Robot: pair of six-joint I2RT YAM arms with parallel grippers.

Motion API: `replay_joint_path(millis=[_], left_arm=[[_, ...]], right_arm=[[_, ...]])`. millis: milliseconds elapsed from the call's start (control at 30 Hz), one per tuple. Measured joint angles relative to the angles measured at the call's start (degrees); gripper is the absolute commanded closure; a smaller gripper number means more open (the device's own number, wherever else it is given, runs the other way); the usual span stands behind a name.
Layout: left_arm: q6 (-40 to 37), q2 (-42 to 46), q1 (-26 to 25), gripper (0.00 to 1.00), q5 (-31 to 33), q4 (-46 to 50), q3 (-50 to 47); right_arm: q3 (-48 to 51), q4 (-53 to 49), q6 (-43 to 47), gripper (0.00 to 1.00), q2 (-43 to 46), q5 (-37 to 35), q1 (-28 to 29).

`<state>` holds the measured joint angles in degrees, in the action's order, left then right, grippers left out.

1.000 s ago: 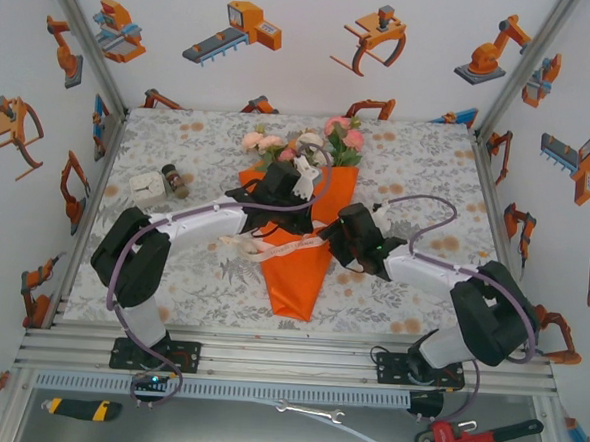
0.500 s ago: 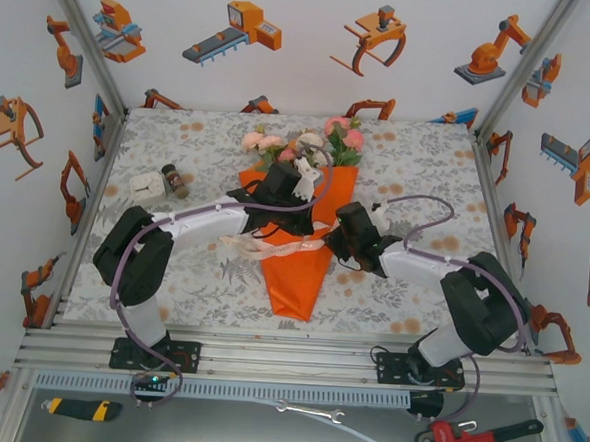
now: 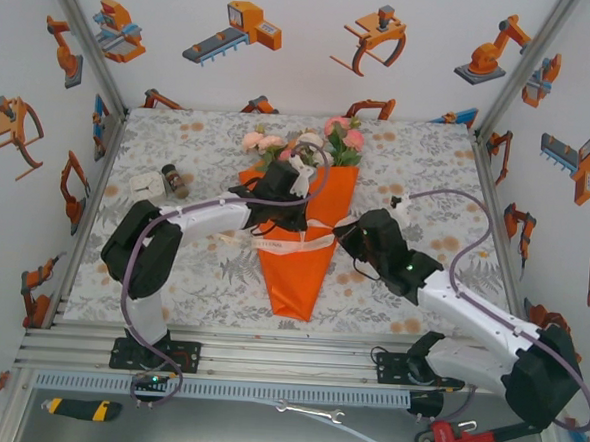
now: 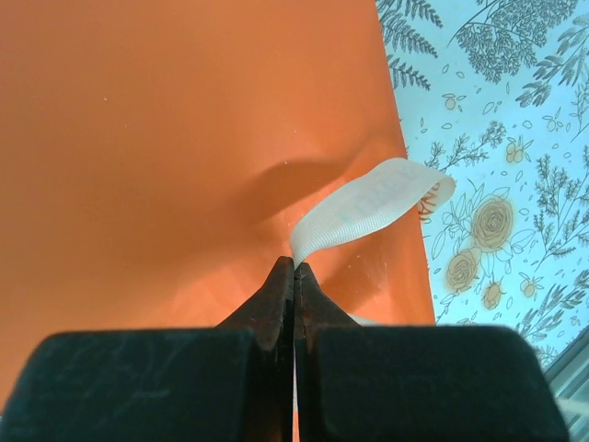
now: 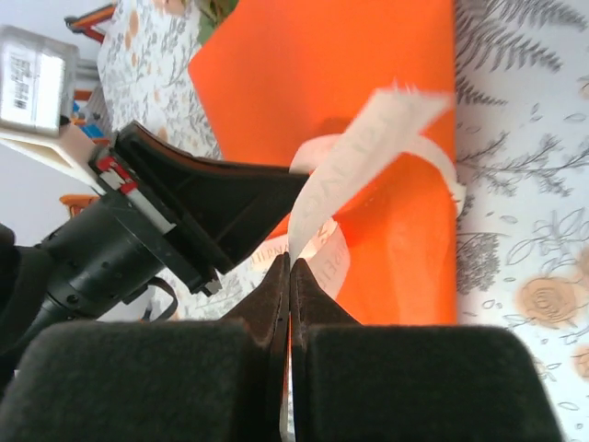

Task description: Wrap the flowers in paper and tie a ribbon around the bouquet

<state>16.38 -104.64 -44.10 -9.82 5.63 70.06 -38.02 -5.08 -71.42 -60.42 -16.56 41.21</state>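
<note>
My right pincer is clamped tight on the ribbon, and the strip rises out from between its tips. My left pincer is pinched together on another stretch of ribbon, which curls up off the paper just past the tips. In the top view the right pincer sits at the cone's right edge and the left one over its upper left part. The ribbon carries faint lettering that I cannot read. The paper lies as a cone on the counter, point toward me, with the flowers poking out of its far, wide end.
</note>
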Motion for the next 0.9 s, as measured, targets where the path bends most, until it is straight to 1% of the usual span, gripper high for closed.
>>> replay_joint_path(millis=[33, 100, 167, 267, 333, 433, 567, 633, 700, 733, 800, 900], left_arm=[[0.09, 0.09, 0.00, 0.76, -0.02, 0.00, -0.04], [0.35, 0.66, 0.00, 0.69, 0.24, -0.07, -0.35], [0.59, 2.23, 0.07, 0.64, 1.18, 0.20, -1.29], [1.11, 6.36, 0.70, 0.63, 3.48, 1.46, -3.50], [2.25, 9.77, 1.75, 0.63, 6.19, 2.95, -5.09], [6.71, 14.84, 5.03, 0.65, 11.58, 5.88, -8.04], [17.07, 18.78, 13.70, 0.65, 16.22, 8.07, -14.88], [22.01, 18.84, 18.29, 0.57, 16.81, 8.55, -18.99], [26.25, 18.71, 21.24, 0.50, 16.24, 8.66, -22.51], [28.46, 18.69, 22.34, 0.48, 15.80, 8.55, -24.09], [32.13, 18.58, 23.45, 0.40, 15.28, 8.41, -25.92], [36.50, 18.88, 23.93, 0.38, 14.53, 6.03, -26.32]], right_arm=[[0.00, -0.92, 0.87, 1.00, 0.52, -0.72, -0.94], [0.20, -1.77, 1.49, 1.00, 1.29, -1.03, -4.72], [1.01, -1.53, 2.16, 1.00, 2.05, -1.01, -10.51], [1.75, -1.60, 3.19, 1.00, 1.90, -0.09, -17.05], [1.90, -1.55, 3.87, 1.00, 1.38, 0.94, -19.52], [2.14, -1.57, 4.42, 1.00, 0.79, 2.60, -21.35], [2.29, -1.49, 5.11, 1.00, -0.20, 5.16, -21.86], [2.29, -1.07, 5.42, 1.00, -1.01, 6.60, -21.86], [2.29, -0.52, 5.55, 1.00, -1.62, 7.76, -21.86], [2.29, -0.33, 5.55, 1.00, -1.86, 8.31, -21.86], [2.29, -0.07, 5.60, 1.00, -2.23, 9.20, -21.86], [2.29, 0.02, 5.79, 1.00, -2.47, 10.10, -21.86]])
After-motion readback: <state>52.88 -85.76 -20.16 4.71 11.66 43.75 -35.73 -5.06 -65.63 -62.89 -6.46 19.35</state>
